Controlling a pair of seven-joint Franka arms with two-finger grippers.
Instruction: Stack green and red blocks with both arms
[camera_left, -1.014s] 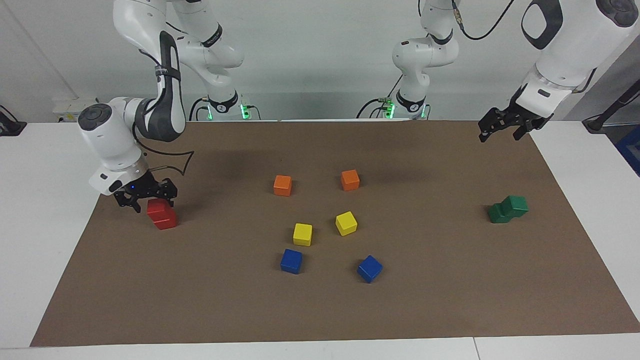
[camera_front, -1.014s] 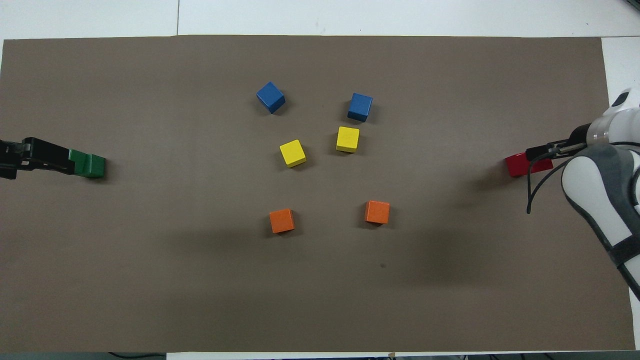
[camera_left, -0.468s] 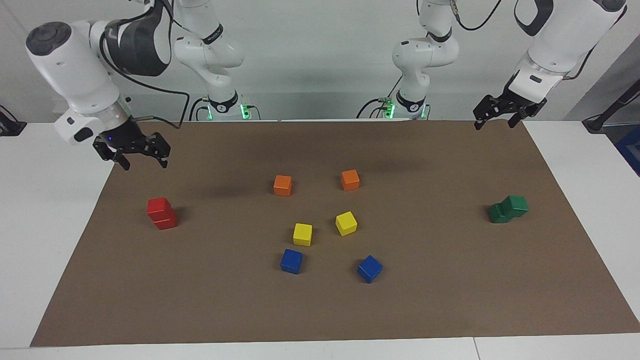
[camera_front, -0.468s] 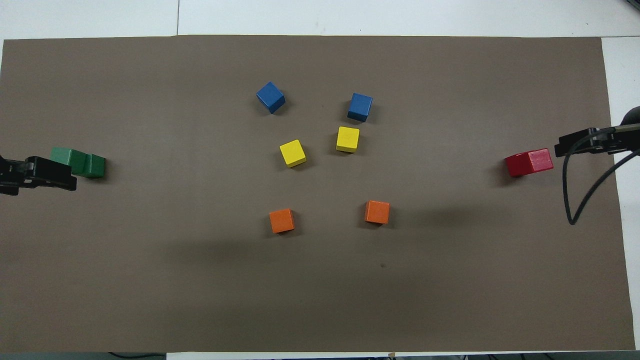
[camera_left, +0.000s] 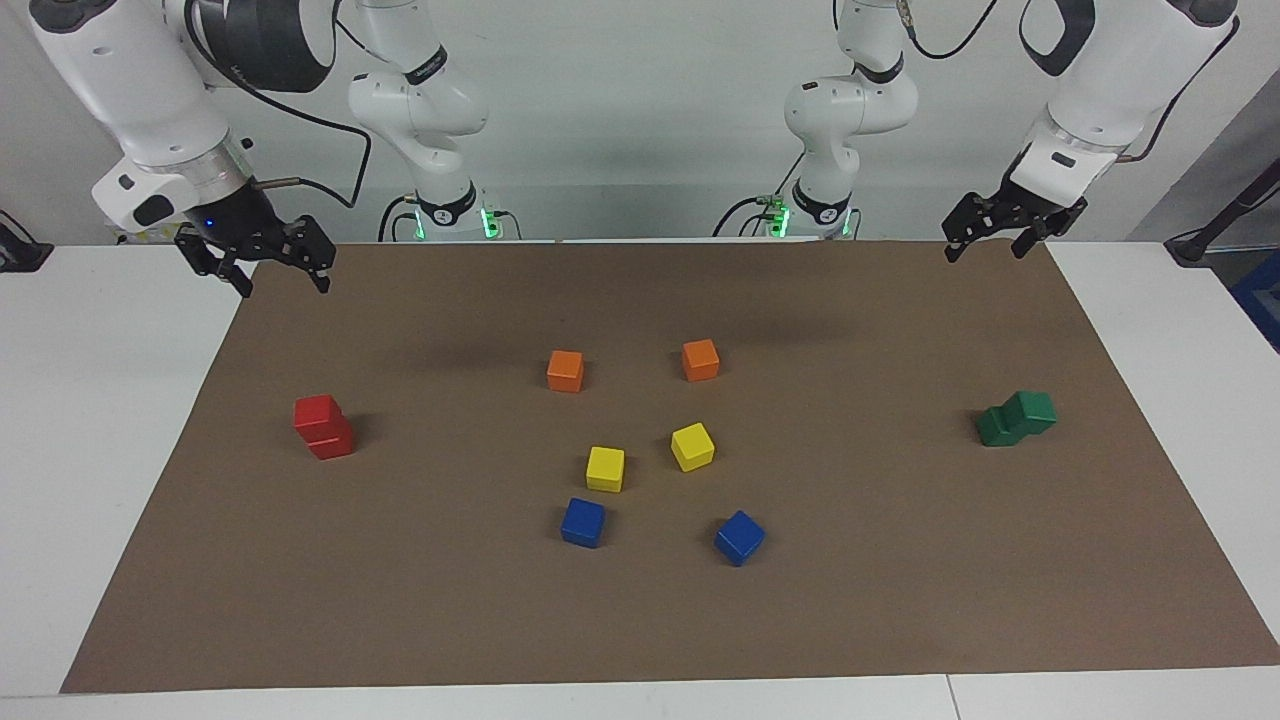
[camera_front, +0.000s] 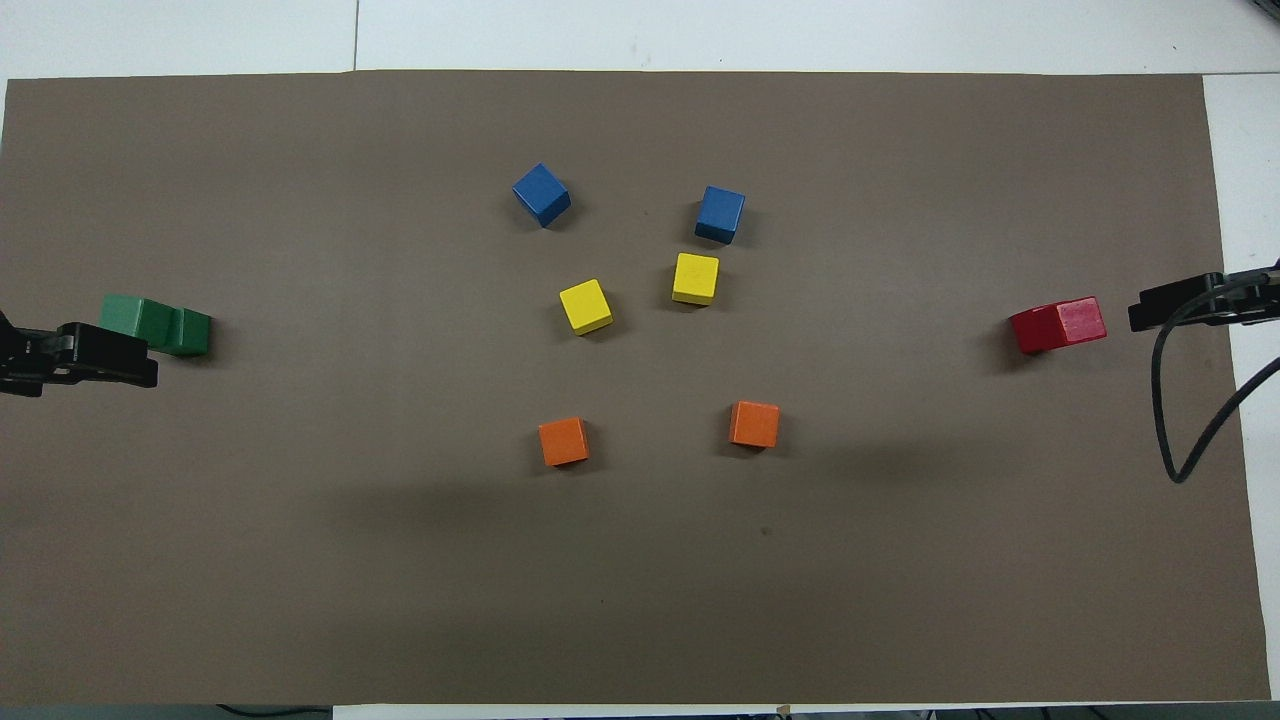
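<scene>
Two red blocks (camera_left: 323, 427) stand stacked, one on the other, near the right arm's end of the brown mat; the stack shows in the overhead view (camera_front: 1058, 325). Two green blocks (camera_left: 1015, 418) stand stacked near the left arm's end, the upper one set off to one side; this stack also shows in the overhead view (camera_front: 155, 324). My right gripper (camera_left: 268, 262) is open and empty, raised over the right arm's end of the mat. My left gripper (camera_left: 985, 235) is open and empty, raised over the mat's other end.
Two orange cubes (camera_left: 565, 370) (camera_left: 700, 359), two yellow cubes (camera_left: 605, 468) (camera_left: 692, 446) and two blue cubes (camera_left: 583, 522) (camera_left: 739, 537) lie in the middle of the brown mat (camera_left: 900, 600). White table (camera_left: 80, 450) surrounds the mat.
My right gripper has risen away from the red blocks. My left gripper has drawn back a little. The blocks have not moved.
</scene>
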